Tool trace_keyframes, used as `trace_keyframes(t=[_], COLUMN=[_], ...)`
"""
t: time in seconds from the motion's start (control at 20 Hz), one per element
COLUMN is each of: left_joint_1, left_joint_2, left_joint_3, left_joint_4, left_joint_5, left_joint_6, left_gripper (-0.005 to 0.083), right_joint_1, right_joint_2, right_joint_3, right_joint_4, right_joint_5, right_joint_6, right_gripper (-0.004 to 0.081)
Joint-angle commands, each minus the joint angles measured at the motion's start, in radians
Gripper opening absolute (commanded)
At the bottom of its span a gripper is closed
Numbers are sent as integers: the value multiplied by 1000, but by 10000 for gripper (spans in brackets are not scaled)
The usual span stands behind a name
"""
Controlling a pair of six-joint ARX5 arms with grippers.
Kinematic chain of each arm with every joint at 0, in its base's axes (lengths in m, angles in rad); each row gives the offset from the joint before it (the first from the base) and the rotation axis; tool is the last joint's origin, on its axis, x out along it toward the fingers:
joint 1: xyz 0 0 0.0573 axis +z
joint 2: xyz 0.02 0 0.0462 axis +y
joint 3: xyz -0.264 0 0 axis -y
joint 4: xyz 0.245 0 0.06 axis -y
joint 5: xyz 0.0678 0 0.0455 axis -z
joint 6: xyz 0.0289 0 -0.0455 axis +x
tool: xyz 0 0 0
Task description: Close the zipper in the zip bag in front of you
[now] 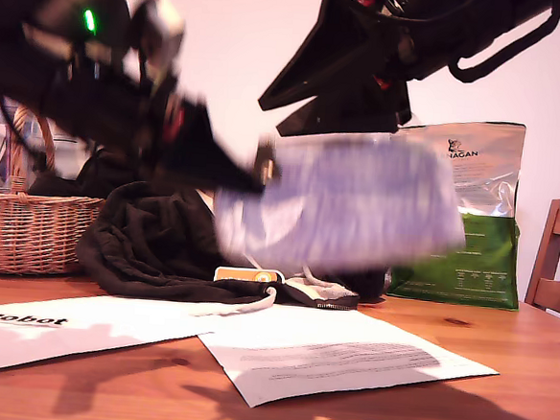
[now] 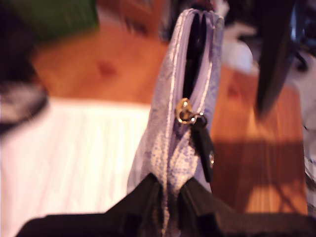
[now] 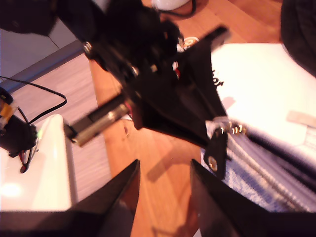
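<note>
**Pouch held in the air, zipper mostly open, pull tab not yet taken**

Exterior view: you have the zip bag (image 1: pixel 343 200) lifted clear of the wooden table (image 1: pixel 500 360), in front of the silver-and-green foil bag (image 1: pixel 477 214) and above the white papers (image 1: pixel 328 353). It is blurred. A dark arm reaches to the bag's end nearest the wicker basket (image 1: pixel 24 226); another arm hangs above the bag.

First wrist view: my first gripper (image 2: pixel 169 200) is clamped narrow on one end of the bag. Just beyond its jaws sit the gold slider and the dark pull tab (image 2: pixel 204 148) of the zipper (image 2: pixel 195 59), which gapes open from the slider to the bag's far end.

Second wrist view: my second gripper (image 3: pixel 163 187) stands wide and holds nothing. The pull tab (image 3: pixel 217 153) dangles just beside one finger, not between the two.

Risks, as I judge them: the tab hangs loose, so you could close beside it or only nip its tip. Pulling against a single pinch on soft fabric could drag the bag free or bunch it and jam the slider.
</note>
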Motion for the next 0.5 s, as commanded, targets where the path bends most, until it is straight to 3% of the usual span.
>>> trace_keyframes(t=[0.0, 0.45], left_joint_1=[-3, -10], left_joint_2=[-1, -5], left_joint_3=[11, 11], left_joint_4=[13, 49], left_joint_5=[5, 31], left_joint_6=[-6, -16], left_gripper=[-23, -23], right_joint_1=[2, -44], right_joint_2=[9, 12], right_joint_3=[-19, -19], right_joint_4=[21, 22], right_joint_5=[20, 74], right_joint_6=[13, 28], right_gripper=[281, 282])
